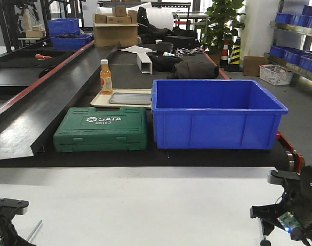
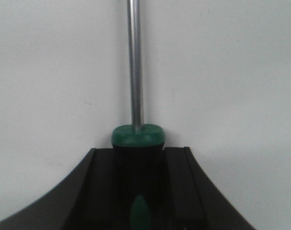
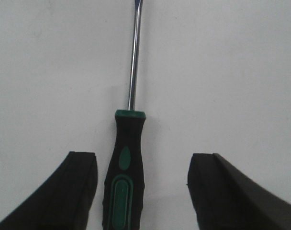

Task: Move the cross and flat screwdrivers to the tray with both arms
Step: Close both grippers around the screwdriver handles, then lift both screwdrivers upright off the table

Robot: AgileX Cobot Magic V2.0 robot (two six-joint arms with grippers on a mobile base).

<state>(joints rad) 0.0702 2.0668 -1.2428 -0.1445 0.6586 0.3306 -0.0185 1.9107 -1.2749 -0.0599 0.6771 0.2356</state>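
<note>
In the left wrist view my left gripper [image 2: 138, 155] is shut on the black handle of one screwdriver [image 2: 138, 136]. Both fingers press its sides, and its steel shaft points away over the white table. My right gripper [image 3: 141, 165] is open. The other screwdriver [image 3: 128, 143] lies flat between its fingers, nearer the left finger [image 3: 78, 187] and touching neither. Both shaft tips run out of view. The grey metal tray [image 1: 130, 98] sits far off, behind the green toolbox. In the front view my left gripper [image 1: 4, 212] is bottom left and my right gripper [image 1: 281, 215] bottom right.
A cream plastic tray [image 1: 100, 101] holds the grey tray and an orange bottle [image 1: 105, 77]. A green SATA toolbox [image 1: 102, 128] and a deep blue crate [image 1: 215, 113] stand between the white table [image 1: 145, 205] and the tray. A black ramp [image 1: 38, 102] rises on the left.
</note>
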